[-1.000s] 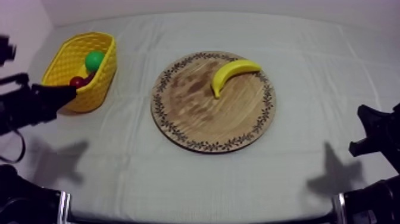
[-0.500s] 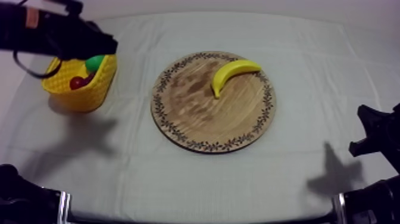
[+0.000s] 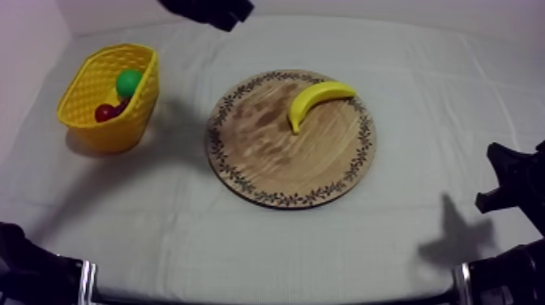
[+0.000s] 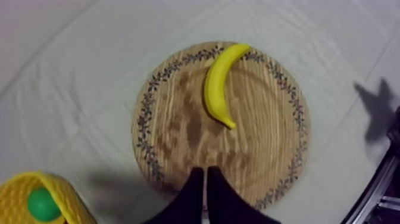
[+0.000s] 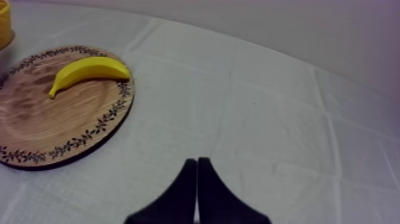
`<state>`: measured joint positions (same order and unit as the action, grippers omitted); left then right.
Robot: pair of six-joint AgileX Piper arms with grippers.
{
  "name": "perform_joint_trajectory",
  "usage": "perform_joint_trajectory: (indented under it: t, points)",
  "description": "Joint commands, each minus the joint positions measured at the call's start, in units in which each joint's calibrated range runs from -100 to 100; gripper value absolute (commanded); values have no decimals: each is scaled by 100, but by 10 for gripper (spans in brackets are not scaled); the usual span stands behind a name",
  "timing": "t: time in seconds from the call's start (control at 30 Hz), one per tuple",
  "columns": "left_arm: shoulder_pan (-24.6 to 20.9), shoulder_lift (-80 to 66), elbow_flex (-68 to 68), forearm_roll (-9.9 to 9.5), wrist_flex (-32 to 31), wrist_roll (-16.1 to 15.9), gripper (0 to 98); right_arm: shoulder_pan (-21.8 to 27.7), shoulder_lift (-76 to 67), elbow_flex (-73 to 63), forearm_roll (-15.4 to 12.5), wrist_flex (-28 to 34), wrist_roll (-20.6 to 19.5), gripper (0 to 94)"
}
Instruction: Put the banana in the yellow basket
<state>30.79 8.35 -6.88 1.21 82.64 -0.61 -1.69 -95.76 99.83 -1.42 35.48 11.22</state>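
the banana [image 3: 318, 99] lies by the wooden board's [image 3: 268, 166] far rim, open cloth [image 3: 243, 243] between board and yellow basket [image 3: 85, 89]. left gripper [image 4: 205, 173], fingers together, hovers over the board's opposite rim; right gripper [image 5: 197, 162], fingers together, over bare cloth.

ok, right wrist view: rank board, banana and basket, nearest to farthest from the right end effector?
From the right end effector, shut on nothing:
1. board: nearest, flat on the cloth.
2. banana: lying on the board, near its far rim.
3. basket: farthest, beyond the board.
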Motion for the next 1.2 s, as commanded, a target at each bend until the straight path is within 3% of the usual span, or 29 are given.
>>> perform_joint_trajectory:
  t: [0.0,0.27,0.63,1.0,1.17]
  points:
    - [-7,748,-1001,37,163,-151,0,0,0,5,-2,0,-2,2]
    - [90,1914,-2398,126,430,-194,0,0,0,5,-2,0,-2,2]
    - [158,2616,-2856,249,401,-229,26,0,0,5,-2,0,-2,2]
    - [215,2594,-2940,253,392,-284,486,0,0,5,-2,0,-2,2]
    - [287,2556,-2885,213,392,-223,649,0,0,5,-2,0,-2,2]
